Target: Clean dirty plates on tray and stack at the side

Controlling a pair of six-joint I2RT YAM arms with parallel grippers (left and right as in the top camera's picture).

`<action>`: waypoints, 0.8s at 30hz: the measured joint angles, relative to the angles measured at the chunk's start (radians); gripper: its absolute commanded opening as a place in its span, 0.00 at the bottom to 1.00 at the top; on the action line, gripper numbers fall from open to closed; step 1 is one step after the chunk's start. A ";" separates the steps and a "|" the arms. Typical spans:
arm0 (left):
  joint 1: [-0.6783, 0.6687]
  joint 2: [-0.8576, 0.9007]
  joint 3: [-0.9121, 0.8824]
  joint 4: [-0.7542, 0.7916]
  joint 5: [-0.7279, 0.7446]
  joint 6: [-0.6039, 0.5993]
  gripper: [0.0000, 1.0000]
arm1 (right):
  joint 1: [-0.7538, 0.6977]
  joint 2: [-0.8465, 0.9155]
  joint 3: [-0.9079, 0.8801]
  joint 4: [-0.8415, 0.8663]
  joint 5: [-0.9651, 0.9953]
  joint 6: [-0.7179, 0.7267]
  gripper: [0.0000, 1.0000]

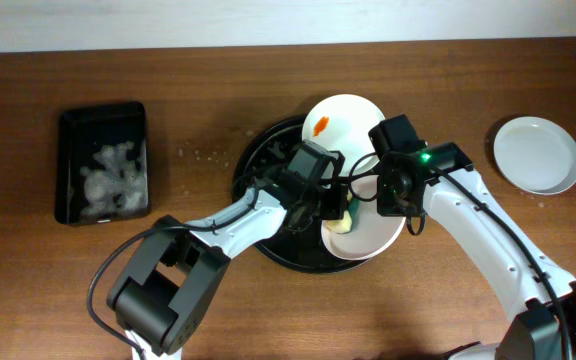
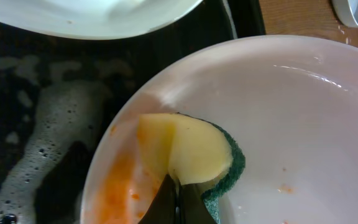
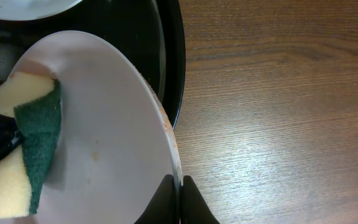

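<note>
On half-hidden tray [image 1: 280, 255], smeared plate [image 1: 340, 122] noted; second plate [image 1: 373, 242] clamped by right tool [image 3: 180, 190], sponge [image 2: 194, 152] by left tool [image 2: 178, 196]; third plate [image 1: 536, 155] on worktop [image 1: 448, 80].

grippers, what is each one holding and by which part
Left gripper pinches the folded yellow-green sponge at its near edge. Right gripper clamps the dirty plate by its rim.

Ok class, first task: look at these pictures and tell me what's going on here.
The right gripper pinches the rim of a white plate at the round black tray. The left gripper presses a yellow-and-green sponge onto that plate, beside an orange smear. A second smeared plate lies at the tray's far edge, and a clean-looking plate sits on the table to the robot's right.
</note>
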 measured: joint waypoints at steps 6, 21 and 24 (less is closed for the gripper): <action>0.043 0.001 0.000 -0.030 -0.009 0.000 0.00 | 0.000 0.000 0.000 0.003 -0.004 0.000 0.04; 0.090 -0.191 -0.001 -0.068 -0.095 0.024 0.01 | 0.000 0.000 0.012 -0.016 0.013 -0.023 0.04; 0.114 -0.216 -0.001 -0.104 -0.101 0.027 0.01 | 0.000 0.000 0.069 -0.041 0.058 -0.090 0.04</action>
